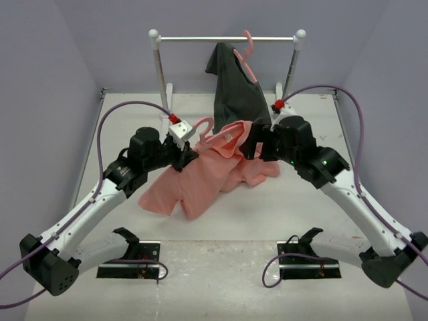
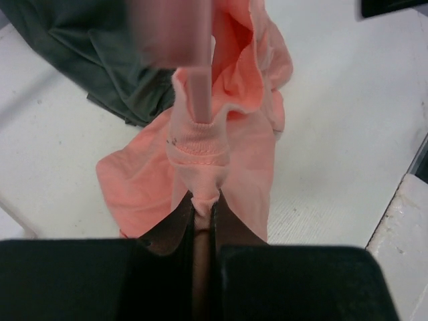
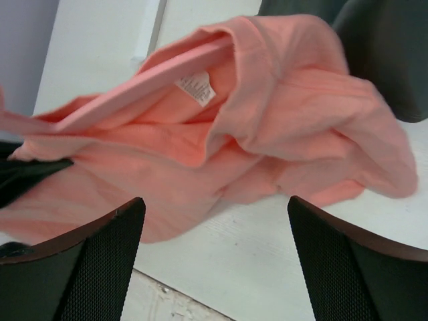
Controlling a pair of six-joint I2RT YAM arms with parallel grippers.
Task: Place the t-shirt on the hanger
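The salmon t-shirt (image 1: 200, 175) hangs from my left gripper above the table, its collar lifted. The pink hanger (image 1: 204, 127) has its hook sticking up above the collar, and one arm runs inside the neck opening, as the left wrist view (image 2: 199, 90) shows. My left gripper (image 1: 183, 159) is shut on a fold of the t-shirt (image 2: 200, 144) just below the collar, seen close in its wrist view (image 2: 204, 200). My right gripper (image 1: 257, 146) is open and empty, just right of the collar; in its wrist view (image 3: 214, 200) the shirt (image 3: 267, 120) with its white label lies beyond the fingers.
A dark grey shirt (image 1: 235, 90) hangs on another pink hanger from the white rack (image 1: 200, 39) at the back, its hem close behind the salmon shirt. Purple walls close in the left and right. Two black brackets (image 1: 130, 267) sit at the near edge.
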